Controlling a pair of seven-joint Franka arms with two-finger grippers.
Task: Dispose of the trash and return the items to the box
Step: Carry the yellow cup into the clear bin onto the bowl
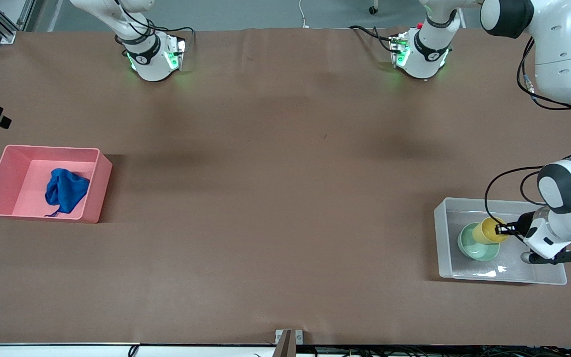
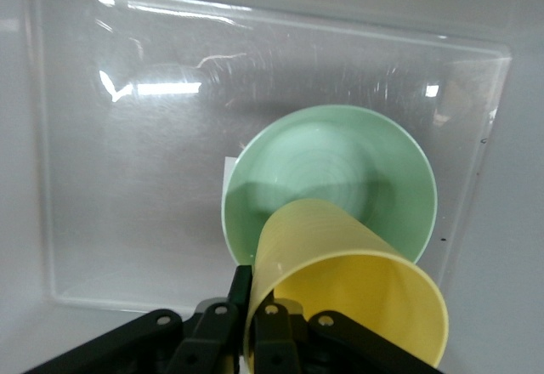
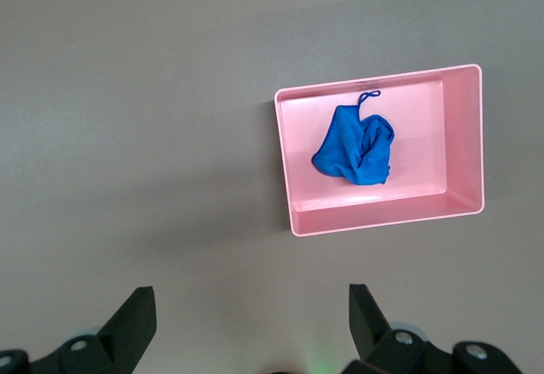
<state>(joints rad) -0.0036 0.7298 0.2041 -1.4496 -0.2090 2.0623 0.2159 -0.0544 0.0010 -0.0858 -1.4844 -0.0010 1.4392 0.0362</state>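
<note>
The clear box (image 1: 503,274) stands at the left arm's end of the table, and the mint-green bowl (image 1: 475,247) rests on its floor. My left gripper (image 1: 502,229) is shut on the rim of the yellow cup (image 1: 488,230), one finger inside and one outside. The cup is tilted, with its base down in the bowl. In the left wrist view the cup (image 2: 340,280), the bowl (image 2: 331,166) and the box (image 2: 127,187) fill the picture above the left gripper (image 2: 255,293). The blue trash (image 1: 66,191) lies in the pink bin (image 1: 93,191). My right gripper (image 3: 251,297) hangs open high over the table.
The pink bin (image 3: 374,221), with the trash (image 3: 357,146) in it, stands at the right arm's end of the table. Bare brown tabletop (image 1: 275,198) stretches between the bin and the box. Both arm bases stand along the table edge farthest from the front camera.
</note>
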